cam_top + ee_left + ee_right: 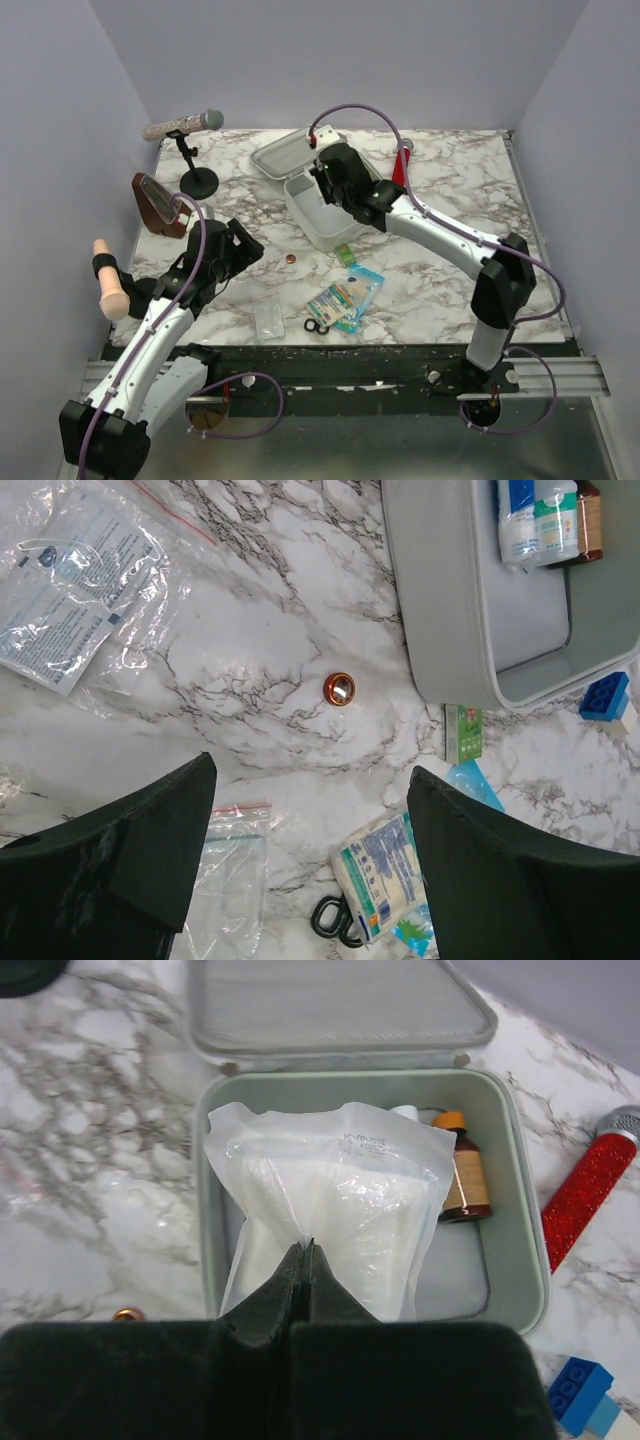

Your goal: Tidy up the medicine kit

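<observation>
On the marble-patterned table (450, 180) are laid the open medicine kit (316, 238), a copper-coloured cap (290, 259), a small green box (345, 254), printed packets (345, 298), a clear bag (270, 320) and a blue brick (575, 1385).

Over the kit (515, 1250) hangs a bag (330, 1210), a bottle (466, 1175) in the kit at its right. A coin (339, 688) and packets (345, 297) lie before the kit.

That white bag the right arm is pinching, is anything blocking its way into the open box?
Nothing visible does. The right tool pinches the bag directly over the kit, whose lid lies folded back. A brown bottle lies along one wall, beside the bag, not under it as far as shows.
</observation>
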